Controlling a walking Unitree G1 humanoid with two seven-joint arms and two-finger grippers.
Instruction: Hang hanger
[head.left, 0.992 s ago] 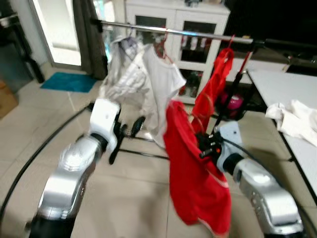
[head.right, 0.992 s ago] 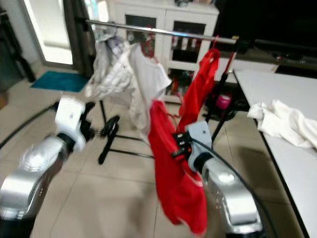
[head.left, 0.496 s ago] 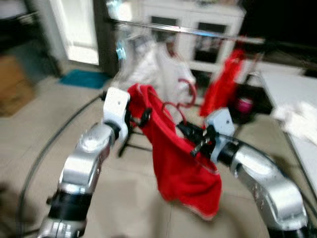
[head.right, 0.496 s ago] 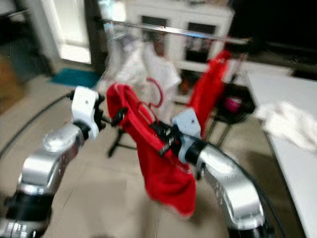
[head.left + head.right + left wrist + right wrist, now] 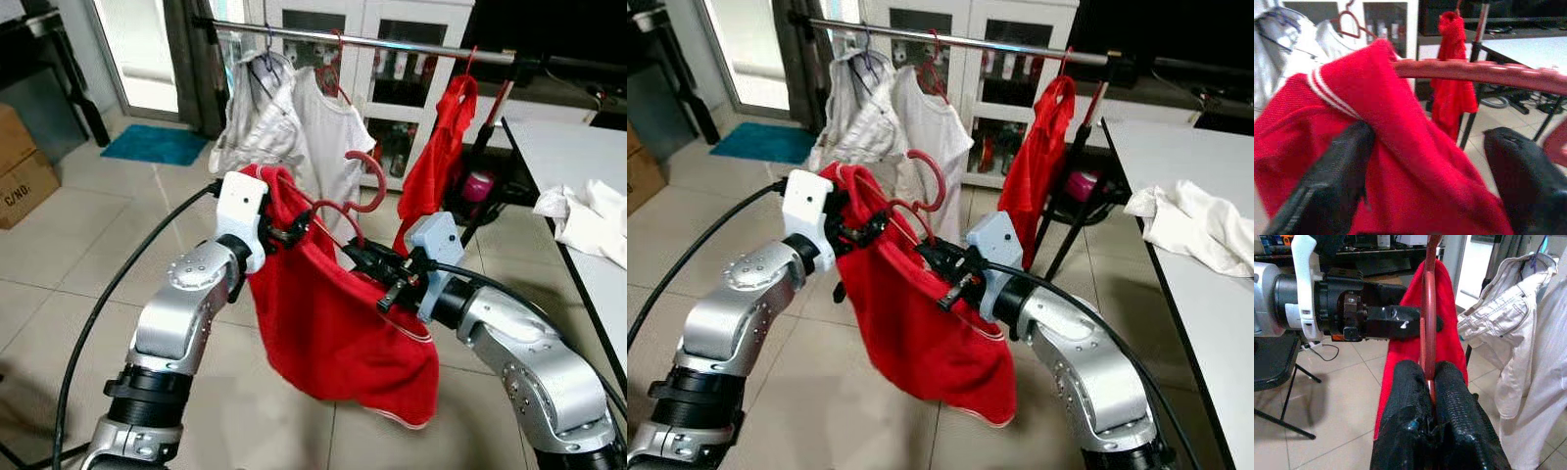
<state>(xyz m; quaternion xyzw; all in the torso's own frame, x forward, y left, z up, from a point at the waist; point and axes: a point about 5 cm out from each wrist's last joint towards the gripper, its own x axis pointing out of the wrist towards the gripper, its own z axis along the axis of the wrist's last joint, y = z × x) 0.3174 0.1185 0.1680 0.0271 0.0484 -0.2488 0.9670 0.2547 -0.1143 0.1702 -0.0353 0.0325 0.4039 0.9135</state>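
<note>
A red hanger (image 5: 364, 184) carries a red garment (image 5: 323, 323) and is held up in front of me, below the clothes rail (image 5: 392, 44). My right gripper (image 5: 1428, 377) is shut on the hanger's thin red bar (image 5: 1427, 308), just under the hook. My left gripper (image 5: 289, 230) is at the garment's left shoulder. Its fingers (image 5: 1337, 171) stand wide apart, with the cloth (image 5: 1400, 161) and the hanger's end (image 5: 1474, 71) between them. The garment sags down between both arms.
White shirts (image 5: 323, 137) and another red garment (image 5: 436, 166) hang on the rail ahead. A white table (image 5: 578, 176) with a crumpled white cloth (image 5: 593, 220) is on the right. A cardboard box (image 5: 20, 162) and a black cable (image 5: 108, 294) are on the left.
The garment hung from my right gripper alone a second ago. My left gripper has since reached its shoulder, and the hanger now sits higher and nearer the middle. The camera view has also shifted.
</note>
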